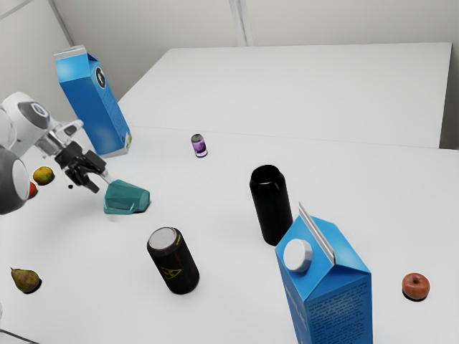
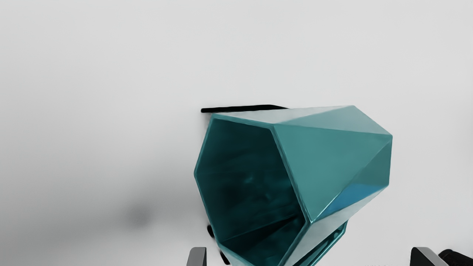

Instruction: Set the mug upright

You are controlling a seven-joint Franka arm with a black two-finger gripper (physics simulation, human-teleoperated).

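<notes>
In the exterior view my gripper [image 1: 90, 179] is just beside the teal mug [image 1: 126, 198], on the side toward the exterior view's left. The mug lies on its side on the white table. In the wrist view the mug [image 2: 332, 159] shows its dark, many-sided opening turned toward my hand, and part of its handle peeks out beneath the body. My gripper [image 2: 303, 256] stands open, its two fingertips wide apart, and the mug is not clamped by them.
A tall blue carton [image 1: 100, 107] stands behind my gripper. Also on the table are a purple-capped small bottle [image 1: 199, 146], a black can [image 1: 173, 261], a black cup [image 1: 271, 205], a nearer blue carton [image 1: 326, 287], a pear [image 1: 26, 279], an orange fruit [image 1: 44, 175] and an apple [image 1: 415, 286].
</notes>
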